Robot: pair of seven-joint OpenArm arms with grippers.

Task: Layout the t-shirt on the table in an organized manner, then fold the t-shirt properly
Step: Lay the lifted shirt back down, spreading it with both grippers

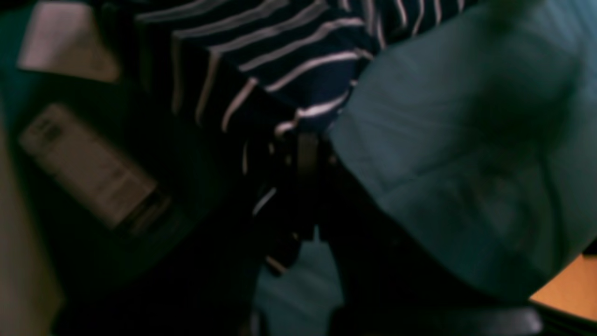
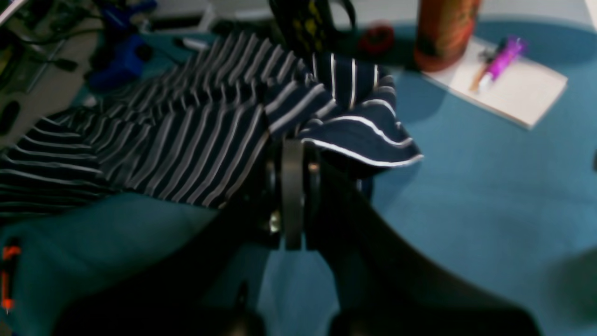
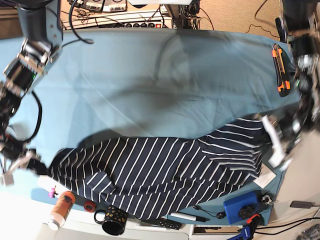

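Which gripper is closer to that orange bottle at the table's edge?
The right gripper. It pinches the t-shirt at the end beside the orange bottle. The left gripper grips the shirt's opposite end, across the table.

You have one t-shirt [image 3: 160, 172], one table [image 3: 150, 75], one black mug [image 3: 112, 220], one orange bottle [image 3: 61, 207], and two grippers.

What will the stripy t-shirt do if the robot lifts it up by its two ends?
The t-shirt will probably sag in the middle, since it already lies in soft wrinkles on the table. It looks floppy: the edge pinched by the right gripper curls and droops. It likely drags rather than slides neatly, because cloth rests on cloth.
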